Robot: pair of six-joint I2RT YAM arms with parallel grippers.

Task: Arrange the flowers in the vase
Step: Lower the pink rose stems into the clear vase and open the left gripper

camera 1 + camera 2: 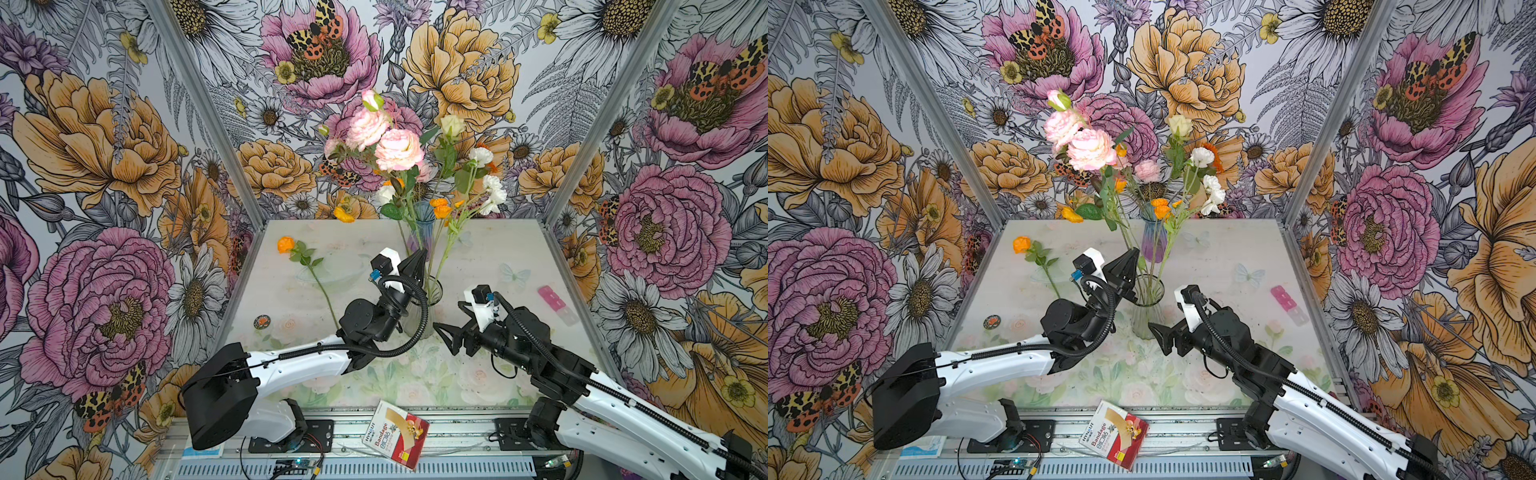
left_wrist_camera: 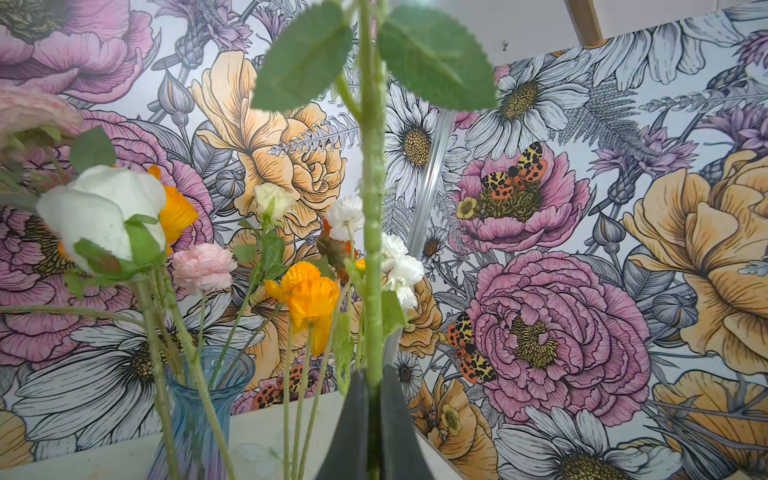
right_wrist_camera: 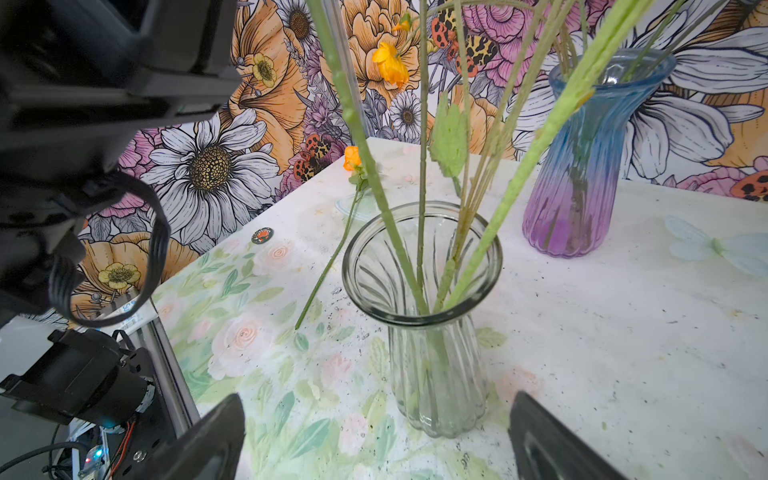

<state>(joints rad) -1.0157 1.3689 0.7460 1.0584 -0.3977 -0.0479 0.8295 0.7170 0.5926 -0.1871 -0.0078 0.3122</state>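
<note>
Black left claw (image 2: pixel 374 386) pressed together, pinching green stem (image 2: pixel 371 208) upright; wrist tilted up just above clear vase (image 3: pixel 436 374) rim, flowers (image 1: pixel 395 149) fanning above. Right claw (image 1: pixel 451 326) spread wide, held up near vase rim, apart. Orange flower (image 1: pixel 286 244) lies flat left of left claw; open table (image 1: pixel 498 253) beyond right claw.

— What stands beyond the left gripper (image 1: pixel 421 254)?
— The back wall (image 1: pixel 457 62), papered with huge pink and orange blooms, daisies and spotted moths. Metal posts (image 1: pixel 209 108) mark its corners.
— And beneath it?
— A pale tabletop (image 1: pixel 511 249) printed with faint roses, leaves and a butterfly, evenly lit.
</note>
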